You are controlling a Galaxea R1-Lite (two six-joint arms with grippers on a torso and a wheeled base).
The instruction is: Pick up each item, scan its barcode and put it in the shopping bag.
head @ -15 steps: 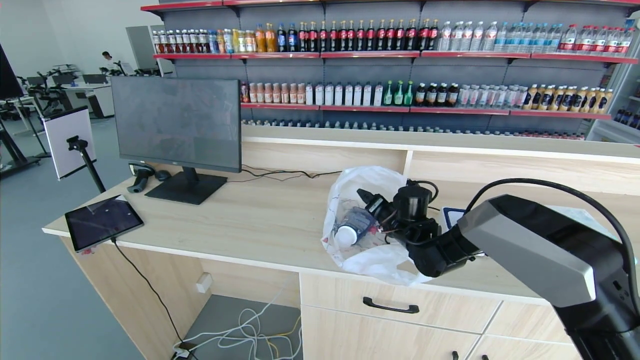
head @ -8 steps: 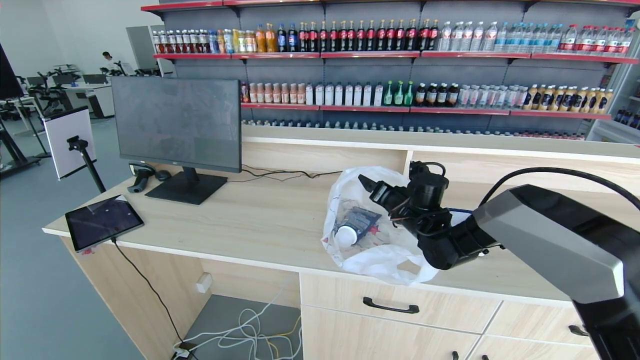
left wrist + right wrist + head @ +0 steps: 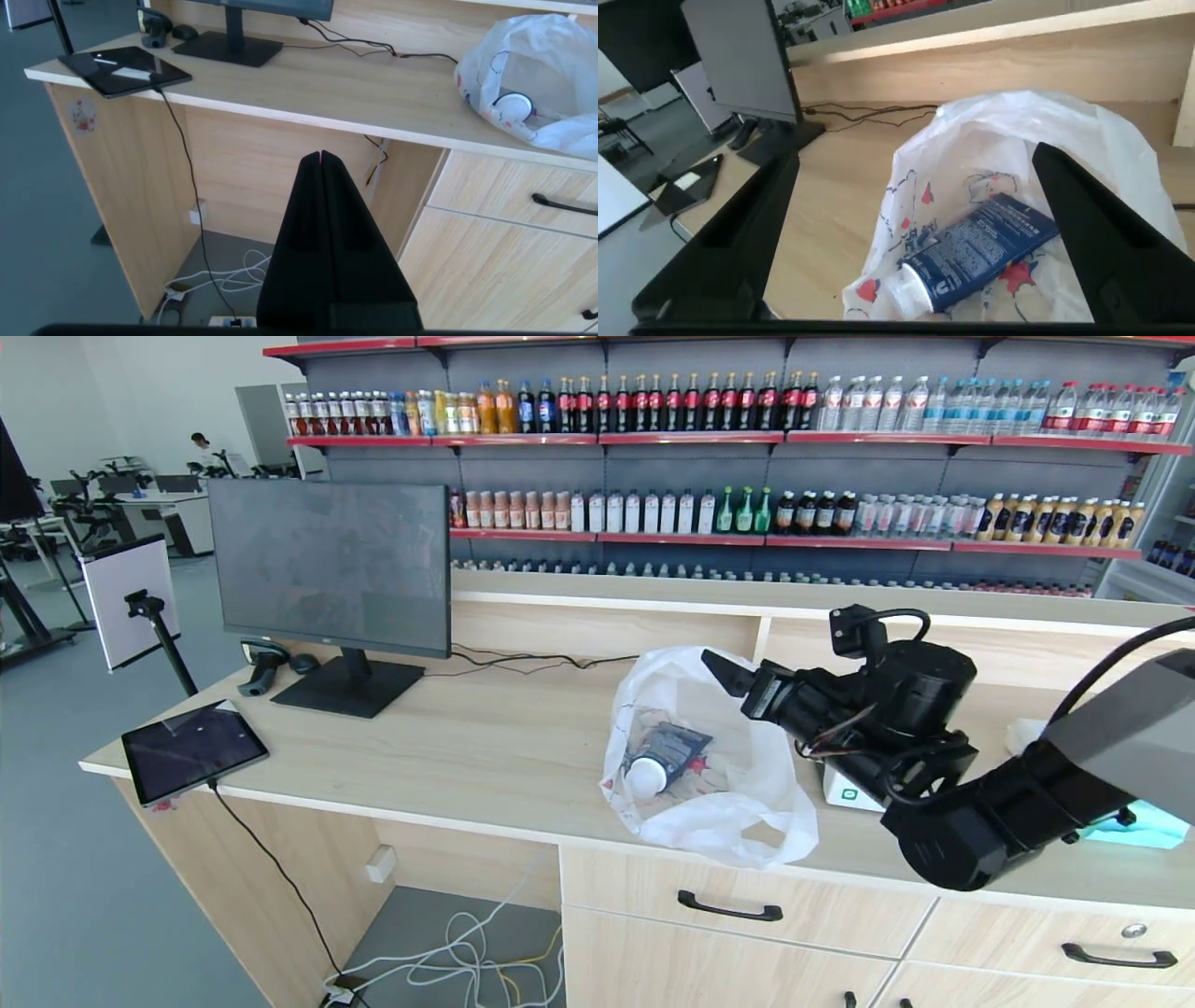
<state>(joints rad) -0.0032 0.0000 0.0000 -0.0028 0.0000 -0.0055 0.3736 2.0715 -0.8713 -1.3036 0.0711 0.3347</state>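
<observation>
**Ana:** What sits on the light wooden counter (image 3: 485, 747)?

**Ben:** From the left, a flat dark tablet (image 3: 193, 749) is at the corner. Next come a black hand scanner (image 3: 261, 669) and a big black monitor (image 3: 329, 569). Thin black cables (image 3: 532, 660) trail beside the monitor.

**Ana:** And the thin white plastic shopping bag (image 3: 747, 821)?

**Ben:** It lies crumpled in the middle, near the front edge. A dark blue tube with a white cap (image 3: 660, 756) lies flat inside it. The cap points to the front edge and a bit left, and the long side runs back and right. The white writing on it is too small to read.

**Ana:** The claws?

**Ben:** The right gripper (image 3: 721, 668) hangs just above the bag. Its fingers are spread wide and it is empty. The left gripper (image 3: 320, 161) is low by the counter's front, with its fingers pressed together, and it holds nothing.

**Ana:** Further right?

**Ben:** A small white box (image 3: 845, 795) is under the right arm, then a teal pack (image 3: 1134, 829).
</observation>
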